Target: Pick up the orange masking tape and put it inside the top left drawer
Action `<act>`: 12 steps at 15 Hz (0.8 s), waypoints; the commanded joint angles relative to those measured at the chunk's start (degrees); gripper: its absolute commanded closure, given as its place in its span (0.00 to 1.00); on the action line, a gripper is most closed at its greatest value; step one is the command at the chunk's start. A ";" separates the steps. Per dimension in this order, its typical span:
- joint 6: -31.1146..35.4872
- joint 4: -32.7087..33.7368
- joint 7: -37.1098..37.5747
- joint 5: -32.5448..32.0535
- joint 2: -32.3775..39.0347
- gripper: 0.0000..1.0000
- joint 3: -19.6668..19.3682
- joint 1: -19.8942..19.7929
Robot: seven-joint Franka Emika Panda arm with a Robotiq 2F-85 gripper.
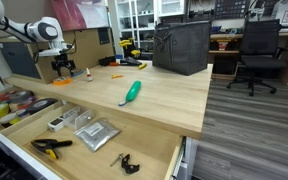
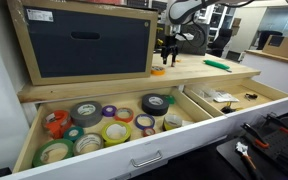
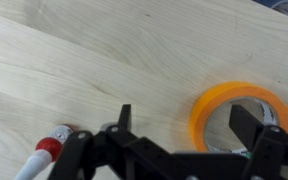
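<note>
Two drawers stand pulled out under the wooden bench top (image 1: 169, 100). The top left drawer (image 2: 134, 157) is packed with tape rolls in red, yellow, green and dark colours. The larger drawer (image 1: 156, 150) at its side holds a silver foil bag (image 1: 96, 132) and a yellow-and-black clamp (image 1: 49, 146).

On the bench, a teal-handled tool (image 1: 131, 92) lies near the middle, well apart from the arm. A dark box (image 1: 181, 45) sits at the far edge, with an office chair (image 1: 256, 50) on the floor beyond. A small white bottle with a red cap (image 3: 46, 150) rests on the wood at about 8 o'clock from the gripper in the wrist view, clear of the tape. It is the closest thing to the working spot after the tape.

The orange masking tape (image 3: 239, 112) lies flat on the bench top, at the corner where the arm reaches, and shows in both exterior views (image 1: 62, 82) (image 2: 158, 71). The gripper (image 3: 184, 115) hangs just above it with its jaws spread wide and gripping nothing.

In the wrist view the roll sits toward 3 o'clock of the gap. One of the fingers (image 3: 246, 122) stands in front of the hole in the ring, and only the roll's 9 o'clock rim falls between the two fingers. The other finger is over bare wood, well apart from the roll. The fingers do not touch the tape.
</note>
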 commanded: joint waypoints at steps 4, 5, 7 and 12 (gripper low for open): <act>5.76 -0.10 2.78 -1.98 1.93 0.00 -1.46 2.25; 6.44 -0.45 2.52 -2.39 2.02 0.25 -1.63 2.25; 7.26 -0.78 2.41 -2.90 2.14 0.32 -2.08 2.38; 7.61 -0.87 2.48 -2.84 1.77 0.71 -1.79 2.47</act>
